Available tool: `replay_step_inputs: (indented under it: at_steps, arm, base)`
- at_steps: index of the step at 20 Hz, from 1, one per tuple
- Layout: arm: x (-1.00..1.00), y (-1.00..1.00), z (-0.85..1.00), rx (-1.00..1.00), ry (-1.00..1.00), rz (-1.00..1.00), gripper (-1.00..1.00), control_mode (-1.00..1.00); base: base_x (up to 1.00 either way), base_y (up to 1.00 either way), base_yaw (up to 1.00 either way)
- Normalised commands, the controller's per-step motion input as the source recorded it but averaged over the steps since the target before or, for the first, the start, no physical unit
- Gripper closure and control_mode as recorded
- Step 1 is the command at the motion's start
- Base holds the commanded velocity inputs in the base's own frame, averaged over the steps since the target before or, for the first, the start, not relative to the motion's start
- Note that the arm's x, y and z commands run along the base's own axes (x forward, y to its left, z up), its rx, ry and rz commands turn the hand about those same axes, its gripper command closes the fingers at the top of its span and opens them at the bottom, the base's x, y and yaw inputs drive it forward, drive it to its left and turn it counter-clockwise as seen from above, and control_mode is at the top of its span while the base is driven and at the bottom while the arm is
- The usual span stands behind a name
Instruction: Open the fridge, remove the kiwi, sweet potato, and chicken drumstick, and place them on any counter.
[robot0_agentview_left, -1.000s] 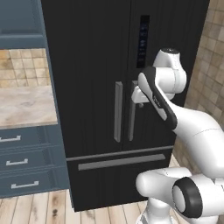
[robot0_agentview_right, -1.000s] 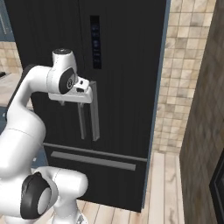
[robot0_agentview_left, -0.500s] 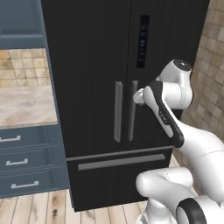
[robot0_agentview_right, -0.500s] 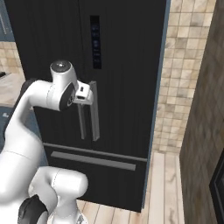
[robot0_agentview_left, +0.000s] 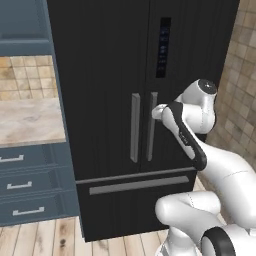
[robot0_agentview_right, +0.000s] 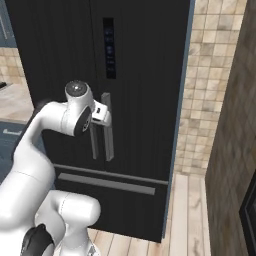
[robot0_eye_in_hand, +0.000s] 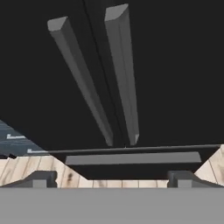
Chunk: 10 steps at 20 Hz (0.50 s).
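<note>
Fridge (robot0_agentview_left: 110, 75) doors both shut, so the kiwi, sweet potato and drumstick are hidden inside; nothing to say about them yet. Tall black double-door unit, two long grey vertical handles side by side at the centre seam: left handle (robot0_agentview_left: 135, 127), right handle (robot0_agentview_left: 151, 126). Grey drawer bar (robot0_agentview_left: 139, 184) runs across below them.

Handling guess: door is rigid and heavy, swings on a side hinge, probably resists at first from the seal. Handles look like stiff, smooth bars standing off the door face, so a straight pinch could slide along the bar. Best hold looks like mid to upper part of one bar, one jaw each side of it, then pull along an arc rather than straight out.

Gripper (robot0_agentview_left: 159, 112) is still out in front of the doors, with a clear gap to both handles. Jaws spread fully apart, holding nothing. Hand view looks down along both bars with the fingertips (robot0_eye_in_hand: 39, 178) wide at the bottom.

Surface (robot0_agentview_left: 27, 120) for drop-off is beige stone, left of the fridge, over blue-grey drawers (robot0_agentview_left: 30, 185).
</note>
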Motion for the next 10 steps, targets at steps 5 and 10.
replay_step_inputs:
  at_steps: [5,10]
  arm:
    - [0.50,-0.20,0.00,0.07,0.10,-0.06,-1.00,-1.00]
    - [0.65,-0.01,-0.08,0.02,0.02,-0.05,-1.00,-1.00]
  base:
    - [0.00,0.00,0.00]
    - [0.00,0.00,0.00]
